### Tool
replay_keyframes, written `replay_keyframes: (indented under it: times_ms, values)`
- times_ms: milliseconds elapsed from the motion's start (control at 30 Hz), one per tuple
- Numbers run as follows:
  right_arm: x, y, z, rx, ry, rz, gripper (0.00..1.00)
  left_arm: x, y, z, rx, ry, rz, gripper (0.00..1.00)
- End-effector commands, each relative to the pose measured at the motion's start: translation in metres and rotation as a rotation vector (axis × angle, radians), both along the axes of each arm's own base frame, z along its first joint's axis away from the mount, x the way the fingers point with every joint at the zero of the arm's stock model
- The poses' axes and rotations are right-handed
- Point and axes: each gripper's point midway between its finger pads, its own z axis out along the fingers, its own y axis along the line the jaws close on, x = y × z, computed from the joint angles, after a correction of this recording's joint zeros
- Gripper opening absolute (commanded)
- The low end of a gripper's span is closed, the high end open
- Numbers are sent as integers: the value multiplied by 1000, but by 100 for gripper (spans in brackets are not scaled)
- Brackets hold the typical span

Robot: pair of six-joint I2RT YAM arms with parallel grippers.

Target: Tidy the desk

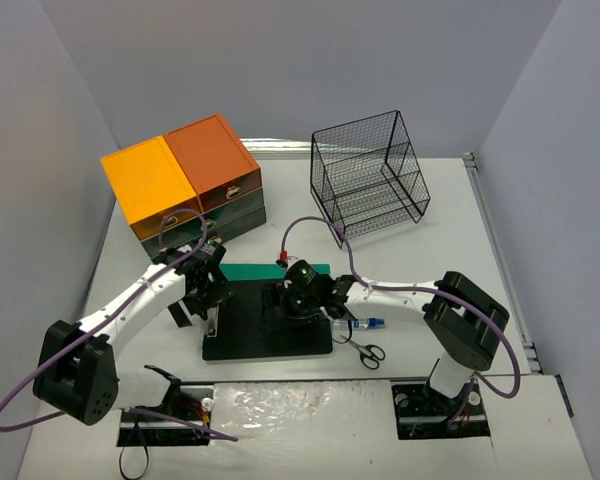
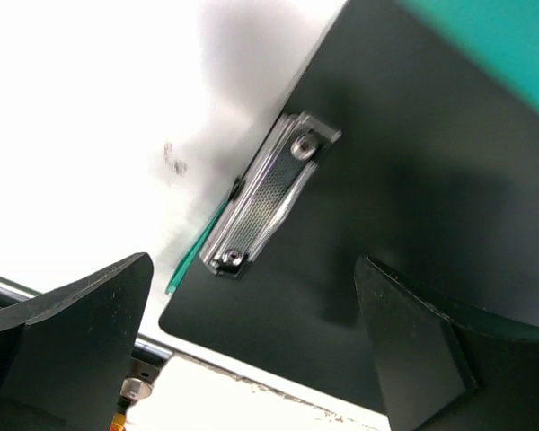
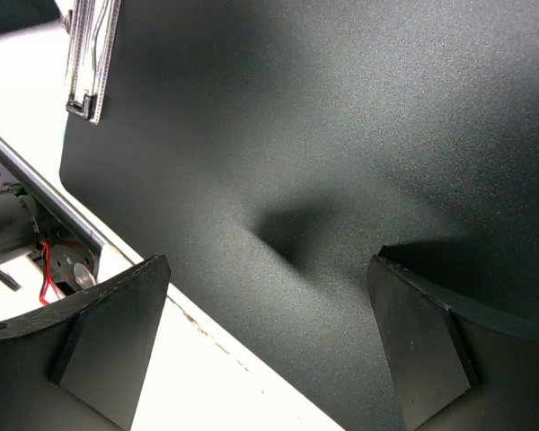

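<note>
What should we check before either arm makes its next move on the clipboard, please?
1. Left gripper open: ok.
2. Right gripper open: ok.
3. Left gripper above the metal clip of the clipboard: ok.
4. Right gripper above bare clipboard surface: ok.
5. Scissors apart from the clipboard's right edge: cannot tell.
6. Green board free of the clipboard: not ok, the clipboard overlaps it.

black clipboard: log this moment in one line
flat black clipboard with metal clip: on white desk, partly over flat green board | left end effector: open above clip | right end effector: open above clipboard | held: nothing
</note>
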Motion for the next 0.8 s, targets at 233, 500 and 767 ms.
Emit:
replay_keyframes:
  times_ms: [233, 500, 767]
  values:
    - [-9, -15, -12, -47, 14, -18, 89, 9, 11, 14, 105, 24, -82, 87]
    - [-9, -15, -13, -40, 17, -26, 89, -5, 10, -3, 77, 64, -88, 79]
    - [-9, -12, -10, -31, 15, -27, 89, -5, -3, -19, 13, 60, -117, 78]
